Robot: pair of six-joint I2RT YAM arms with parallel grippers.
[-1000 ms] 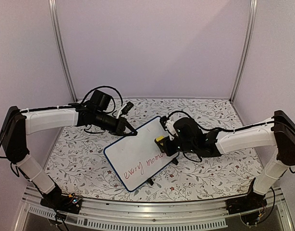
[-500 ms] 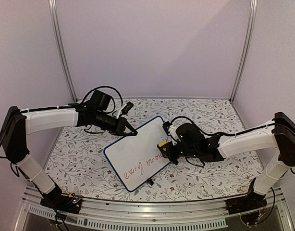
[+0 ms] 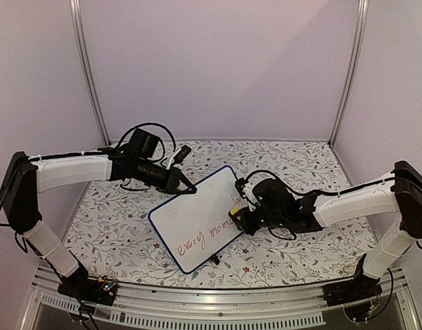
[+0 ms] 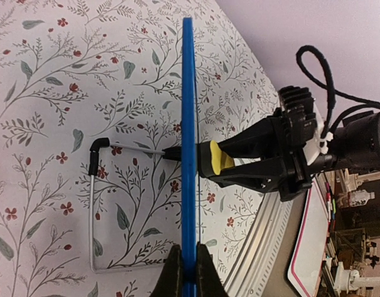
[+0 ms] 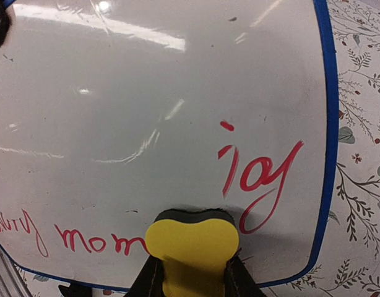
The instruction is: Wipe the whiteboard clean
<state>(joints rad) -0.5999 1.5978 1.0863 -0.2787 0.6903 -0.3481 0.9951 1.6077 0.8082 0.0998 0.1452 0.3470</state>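
Two arms meet at one board. On the left, the left gripper (image 3: 187,187) is clenched on the thin blue frame along the far-left edge of the whiteboard (image 3: 190,223). Its wrist view sees the frame edge-on, with both fingers (image 4: 174,272) pinching it. The whiteboard stands propped at a tilt around the middle of the flower-printed table (image 3: 300,165), somewhat closer to the near edge than to the far one. A wire stand (image 4: 93,204) shows behind it. Red handwriting (image 5: 258,176) runs across the lower part of the board, reading "every mom" and then "joy". On the right, the right gripper (image 3: 238,217) grasps a yellow eraser (image 5: 191,244), which is pressed against the board's face between "mom" and "joy", near the board's right edge.
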